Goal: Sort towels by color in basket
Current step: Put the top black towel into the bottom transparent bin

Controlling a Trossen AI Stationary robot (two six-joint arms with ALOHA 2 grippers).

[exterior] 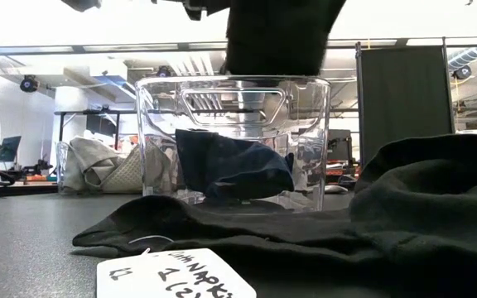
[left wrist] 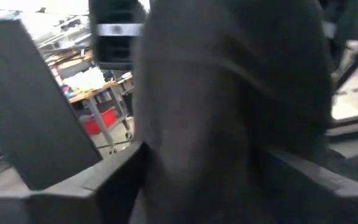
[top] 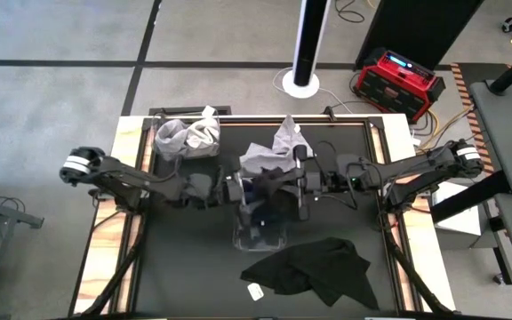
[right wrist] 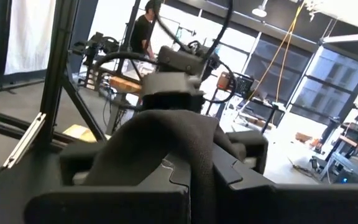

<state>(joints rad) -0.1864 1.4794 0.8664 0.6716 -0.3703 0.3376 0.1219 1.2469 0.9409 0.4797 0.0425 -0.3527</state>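
Observation:
A black towel (top: 270,181) hangs over the clear basket (top: 261,233), held between my left gripper (top: 242,188) and my right gripper (top: 293,181), both shut on it. In the low view its lower end (exterior: 278,37) hangs just above the basket's rim (exterior: 234,81). A navy towel (exterior: 233,167) lies inside the basket. Another black towel (top: 314,267) lies spread on the table near the front edge. A grey towel (top: 276,148) lies crumpled behind the basket, and more grey towels (top: 188,138) sit heaped at the far left. My left gripper pinches the black towel's left part (left wrist: 229,118) between its two fingers, coming level from the table's left. The cloth fills the gap and hides the place of contact. My right gripper pinches the towel's right part (right wrist: 166,146) between its fingers, level from the table's right. The bunched cloth bulges up over the fingers, and the towel hangs clear of the table.
A white tag (top: 256,291) lies at the front by the black towel. Raised frame rails run along the table's left (top: 130,222) and right (top: 389,222) sides. A red box (top: 396,82) and a white pole base (top: 302,84) stand on the floor beyond the far edge.

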